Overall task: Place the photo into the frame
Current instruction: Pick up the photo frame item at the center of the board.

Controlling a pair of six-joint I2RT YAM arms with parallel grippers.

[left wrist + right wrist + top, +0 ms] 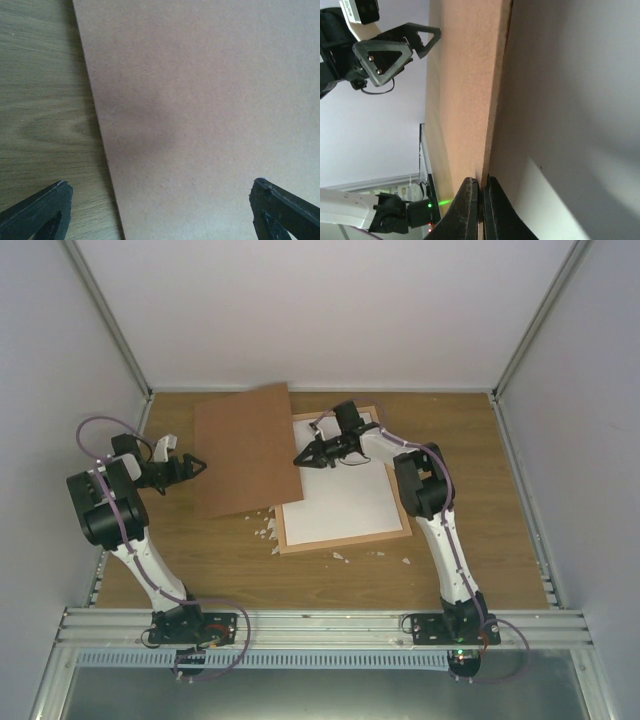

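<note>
The right black claw (pixel 300 460) is pressed shut, its tips at the seam where the flat brown fibreboard sheet (pixel 240 450) meets the white rectangular paper photo (pixel 345 495). It pinches the sheet's edge. The photo lies flat inside the thin light-wood rectangular frame (pixel 345 540), showing only a plain white face. The long axes of both run away from the arms, turned slightly. The matte board overlaps the frame's left rail. The left black claw (pixel 192 466) is spread wide over the board's left edge, holding nothing. Small white scraps (pixel 267 530) dot the wood-grain counter (pixel 470 500).
</note>
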